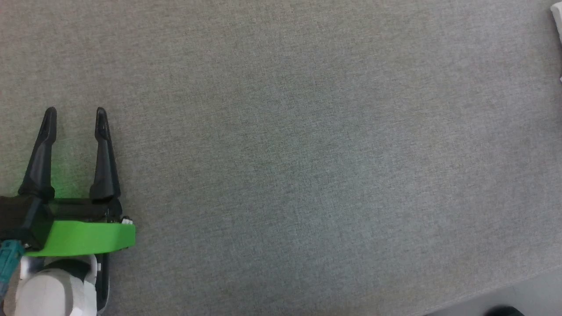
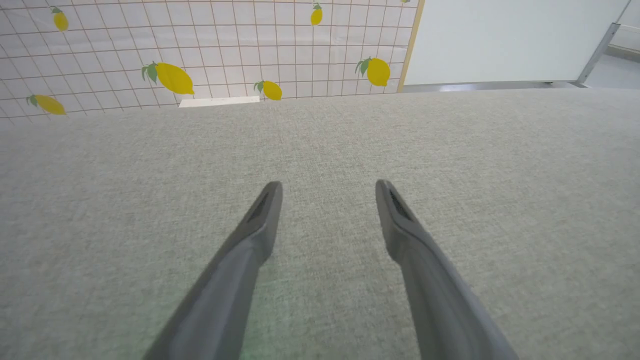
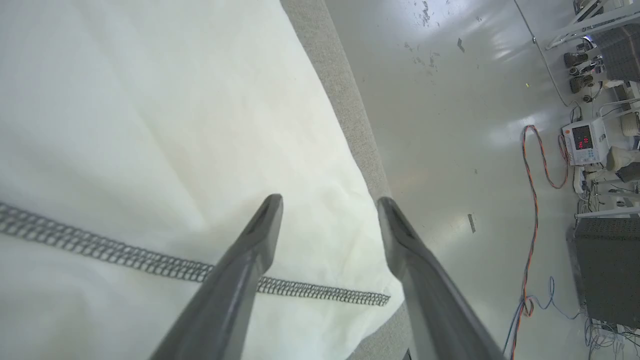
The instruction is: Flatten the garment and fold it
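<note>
Desk (image 1: 307, 153): one, grey woven cover, spanning the head view and my left wrist view.

Garment (image 3: 150, 125): one, white, spread on the desk along the edge that borders the floor (image 3: 450, 125). It is seen in my right wrist view. One dark stitched hem line (image 3: 125, 256) crosses it and ends at the corner by the desk's edge.

Left wrist view gives instead a tiled backdrop (image 2: 225, 50) beyond the desk, with six lemons counted on it, and one white panel (image 2: 500, 40) beside it.

Right wrist view adds one orange cable (image 3: 536, 225) and one box with a red display (image 3: 582, 142) on the floor.

My left end effector (image 1: 75, 112): two fingers spread wide over bare desk, nothing between them.

My right end effector (image 3: 329, 199): two fingers wide apart above the garment's hem corner, gripping nothing.
</note>
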{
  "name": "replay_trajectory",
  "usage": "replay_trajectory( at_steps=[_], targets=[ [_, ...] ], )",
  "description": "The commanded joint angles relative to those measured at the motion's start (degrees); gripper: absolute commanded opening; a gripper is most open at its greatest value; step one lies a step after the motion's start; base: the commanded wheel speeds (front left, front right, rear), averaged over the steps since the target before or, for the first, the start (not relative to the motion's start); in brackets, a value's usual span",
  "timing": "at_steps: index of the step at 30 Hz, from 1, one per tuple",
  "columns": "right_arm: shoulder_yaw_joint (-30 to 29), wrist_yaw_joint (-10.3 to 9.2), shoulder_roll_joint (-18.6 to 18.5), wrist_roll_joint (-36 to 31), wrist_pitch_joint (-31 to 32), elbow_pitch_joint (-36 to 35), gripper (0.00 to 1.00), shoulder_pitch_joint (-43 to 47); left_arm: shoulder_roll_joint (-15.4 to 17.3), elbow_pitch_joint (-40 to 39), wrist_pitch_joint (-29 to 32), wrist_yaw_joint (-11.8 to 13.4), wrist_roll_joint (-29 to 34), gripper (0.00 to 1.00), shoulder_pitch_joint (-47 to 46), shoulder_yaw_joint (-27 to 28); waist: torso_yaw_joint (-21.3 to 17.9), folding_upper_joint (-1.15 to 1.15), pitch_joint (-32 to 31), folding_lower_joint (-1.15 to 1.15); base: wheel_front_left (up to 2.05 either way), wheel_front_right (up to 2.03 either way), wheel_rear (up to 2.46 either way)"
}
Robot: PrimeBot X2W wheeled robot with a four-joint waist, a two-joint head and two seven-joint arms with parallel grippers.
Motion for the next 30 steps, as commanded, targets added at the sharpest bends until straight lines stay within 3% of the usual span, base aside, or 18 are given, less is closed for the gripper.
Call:
replay_trajectory(
  at_steps=[1,6,12,21,30],
  targets=[
    [-0.50,-0.11,0.33,-0.77,-0.22,-0.56,1.00,-0.72,-0.05,0.35,-0.50,0.43,-0.27,1.00,0.44,-0.05,0.10,0.00,-1.78,-0.01,0.00,0.00,0.00],
    [0.90,-0.11,1.85,-0.27,-2.87,-4.44,1.00,-0.92,-1.16,2.32,-2.25,0.64,-0.99,1.00,1.23,-0.66,0.83,0.00,-6.67,-0.01,0.00,0.00,0.00],
    [4.60,-0.11,4.89,6.29,-8.96,-13.85,1.00,-0.38,-2.91,5.85,-4.86,0.84,-2.49,1.00,1.94,-1.22,3.05,0.00,-14.47,-0.01,0.00,0.00,0.00],
    [10.86,-0.11,14.56,19.70,-22.05,-32.17,1.00,5.96,-4.59,11.66,-6.51,0.94,-4.36,1.00,2.60,-1.72,8.23,0.00,-24.11,-0.01,0.00,0.00,0.00],
    [12.84,-0.11,26.69,20.56,-35.74,-38.82,1.00,16.88,-5.55,16.08,-6.54,0.94,-5.44,1.00,-0.05,-2.78,13.68,0.00,-28.90,-0.01,0.00,0.00,0.00]
  ],
)
